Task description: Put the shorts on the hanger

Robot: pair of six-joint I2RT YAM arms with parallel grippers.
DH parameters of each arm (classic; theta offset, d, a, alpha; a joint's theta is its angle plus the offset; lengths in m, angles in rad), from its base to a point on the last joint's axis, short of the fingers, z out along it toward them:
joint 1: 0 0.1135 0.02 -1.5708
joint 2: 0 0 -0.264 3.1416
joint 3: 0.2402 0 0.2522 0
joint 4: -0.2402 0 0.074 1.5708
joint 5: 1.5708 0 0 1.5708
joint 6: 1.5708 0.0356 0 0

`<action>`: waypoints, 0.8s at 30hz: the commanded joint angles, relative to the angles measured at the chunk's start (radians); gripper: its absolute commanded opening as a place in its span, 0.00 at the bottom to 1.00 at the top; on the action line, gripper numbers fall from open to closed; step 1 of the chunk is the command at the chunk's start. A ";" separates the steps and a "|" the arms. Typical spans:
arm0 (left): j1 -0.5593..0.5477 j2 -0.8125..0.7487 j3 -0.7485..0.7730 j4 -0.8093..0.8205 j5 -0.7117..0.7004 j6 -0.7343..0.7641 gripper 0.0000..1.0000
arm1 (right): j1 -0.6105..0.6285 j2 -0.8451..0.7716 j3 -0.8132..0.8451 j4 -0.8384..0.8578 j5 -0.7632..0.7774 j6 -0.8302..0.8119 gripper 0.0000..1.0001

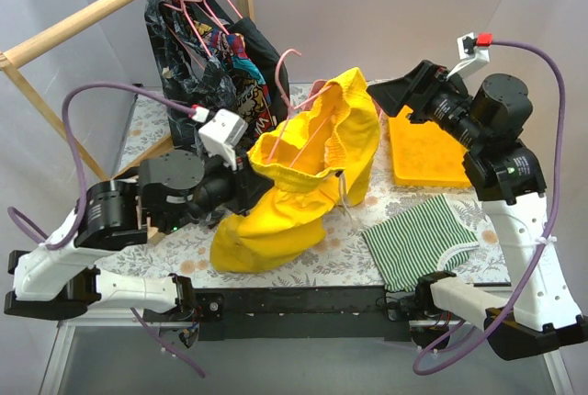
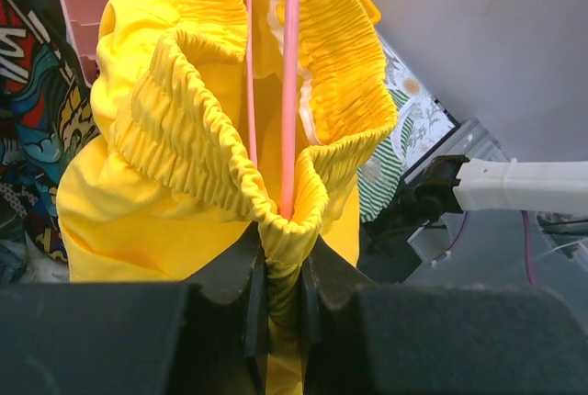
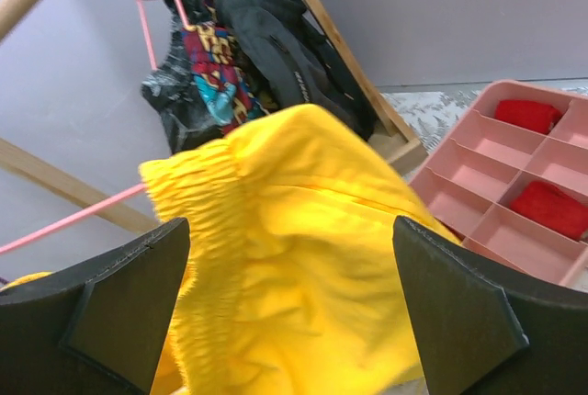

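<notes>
The yellow shorts hang in a bunch over the table's middle, with the waistband opening upward. The bare pink hanger stands inside the waistband, its hook sticking out above. My left gripper is shut on a fold of the elastic waistband. The hanger's wires run down into that fold just ahead of the gripper. My right gripper is open beside the shorts' upper right edge. In the right wrist view the shorts fill the space ahead of the gripper, and a hanger wire shows at the left.
A wooden rack at the back left carries dark patterned garments on pink hangers. An orange tray lies at the back right. A green-and-white striped cloth lies at the front right. A pink compartment tray holds red items.
</notes>
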State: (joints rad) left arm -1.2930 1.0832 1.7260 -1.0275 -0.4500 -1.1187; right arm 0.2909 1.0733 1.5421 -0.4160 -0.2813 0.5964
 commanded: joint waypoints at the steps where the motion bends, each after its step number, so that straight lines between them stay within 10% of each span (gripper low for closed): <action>1: 0.000 -0.143 -0.081 0.004 -0.045 -0.076 0.00 | 0.002 -0.004 -0.103 0.111 0.047 -0.084 0.99; 16: 0.000 -0.224 0.014 -0.263 0.203 -0.147 0.00 | 0.030 0.099 -0.237 0.407 -0.117 -0.167 0.98; 24: 0.011 -0.347 -0.034 -0.278 0.341 -0.181 0.00 | 0.206 0.220 -0.183 0.407 0.086 -0.250 0.99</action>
State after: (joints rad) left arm -1.2922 0.7780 1.6928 -1.3239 -0.2035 -1.2869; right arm 0.4763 1.2640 1.3235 -0.0860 -0.2932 0.3889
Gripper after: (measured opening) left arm 0.106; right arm 0.985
